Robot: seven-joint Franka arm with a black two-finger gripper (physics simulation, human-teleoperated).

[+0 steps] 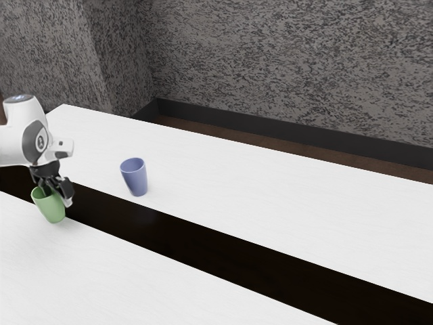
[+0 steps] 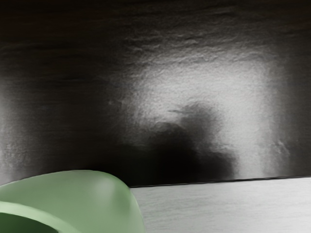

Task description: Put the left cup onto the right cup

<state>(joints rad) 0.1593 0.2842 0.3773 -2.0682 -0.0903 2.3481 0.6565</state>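
White tabletop with dark band, speckled grey walls, gripper tight on green cup

End effector (low) tight on cup

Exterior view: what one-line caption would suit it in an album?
A robot arm's black gripper holds a green cup by its rim, a blue cup standing apart on the white table.

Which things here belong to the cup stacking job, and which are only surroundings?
For the job:
green cup, at the gripper
blue cup, upright on the white table

Only surroundings:
dark strip across the table
speckled wall behind
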